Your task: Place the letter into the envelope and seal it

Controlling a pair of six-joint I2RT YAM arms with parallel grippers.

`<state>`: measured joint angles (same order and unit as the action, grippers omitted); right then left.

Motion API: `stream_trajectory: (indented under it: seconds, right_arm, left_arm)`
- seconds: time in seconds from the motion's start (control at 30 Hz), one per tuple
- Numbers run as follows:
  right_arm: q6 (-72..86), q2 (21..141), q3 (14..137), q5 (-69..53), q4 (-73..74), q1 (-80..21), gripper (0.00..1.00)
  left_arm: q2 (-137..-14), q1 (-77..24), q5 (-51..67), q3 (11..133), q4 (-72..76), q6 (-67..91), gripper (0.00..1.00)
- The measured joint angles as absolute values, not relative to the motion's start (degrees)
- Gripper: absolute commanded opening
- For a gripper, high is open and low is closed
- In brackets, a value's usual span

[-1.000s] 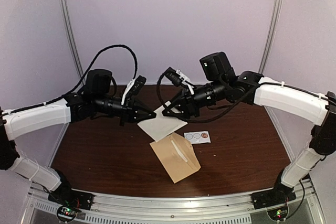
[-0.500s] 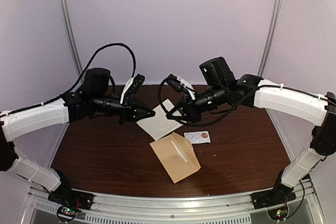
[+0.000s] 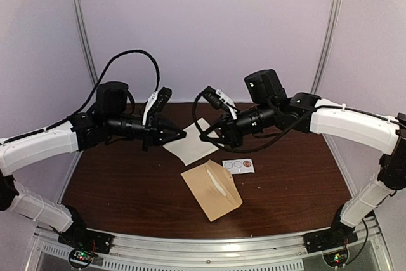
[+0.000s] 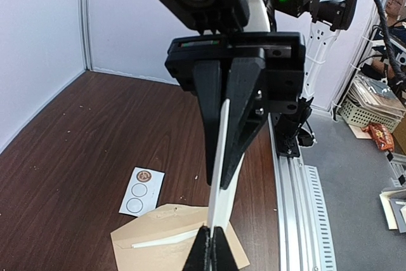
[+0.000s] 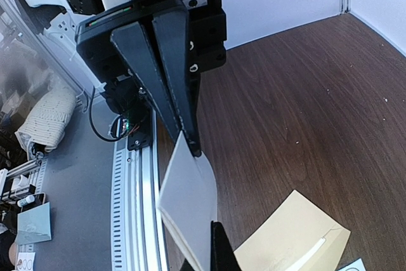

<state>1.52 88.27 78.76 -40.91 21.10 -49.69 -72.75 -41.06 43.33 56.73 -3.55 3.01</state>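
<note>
Arms: two, namely left arm [image 3: 38, 147] and right arm [image 3: 349, 122].
Fingers: two pairs, left fingers [image 3: 172, 133] and right fingers [image 3: 214, 136], one pair per arm.
Letter [image 3: 190, 149]: one white sheet.
Envelope [image 3: 212, 191]: one, tan.
Sticker card [image 3: 238, 165]: one, white, with three round marks, one brown and two pale.
Worktop [image 3: 127, 182]: one, dark wood.
Upright rails at back: two, left rail [image 3: 79, 30] and right rail [image 3: 331, 23].
Black cable loops: two, left cable [image 3: 127, 58] and right cable [image 3: 192, 115].

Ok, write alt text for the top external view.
A white letter hangs above a brown table, the left gripper and right gripper each shut on an opposite edge. A tan envelope lies nearer the camera, a sticker card beside it.
</note>
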Motion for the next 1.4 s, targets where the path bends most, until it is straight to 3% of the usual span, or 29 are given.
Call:
stream_trajectory:
  seconds: [0.1,0.2,0.4,0.63,1.03,1.1,1.2,1.23,1.33,1.4]
  right_arm:
    - [1.78,88.20,78.39,-40.93,20.25,-49.69,0.00]
    - [1.89,87.96,78.11,-41.15,19.90,-49.69,0.00]
    - [1.37,87.64,78.46,-42.22,24.14,-48.49,0.00]
    - [-2.09,91.20,82.35,-43.38,31.18,-49.43,0.00]
    - [-4.91,95.59,85.69,-43.86,36.97,-50.52,0.00]
    - [-5.21,95.59,86.41,-43.90,37.15,-50.54,0.00]
    - [-5.28,95.68,87.07,-43.94,37.15,-50.57,0.00]
    - [-5.26,95.70,87.11,-43.92,37.10,-50.57,0.00]
    - [-4.82,95.68,87.07,-43.42,37.06,-50.52,0.17]
    - [-3.92,95.18,86.11,-42.46,34.74,-50.48,0.41]
  left_arm:
    - [-72.60,-41.04,43.24,56.62,-3.46,3.14,0.01]
    - [-72.64,-41.04,43.94,56.62,-3.25,3.22,0.26]
    - [-73.63,-39.99,46.33,56.80,-3.11,3.49,0.52]
    - [-76.38,-40.71,44.82,57.98,-5.15,2.68,0.63]
    - [-80.38,-42.35,44.29,59.70,-8.23,1.74,0.40]
    - [-80.77,-42.54,44.99,59.70,-8.32,1.63,0.28]
    - [-81.23,-42.72,45.69,59.70,-8.49,1.80,0.02]
    - [-81.43,-42.78,46.11,59.81,-8.60,1.87,0.00]
    - [-81.65,-42.89,47.00,59.90,-8.43,2.76,0.00]
    - [-81.54,-42.89,46.65,59.90,-7.55,3.51,0.00]
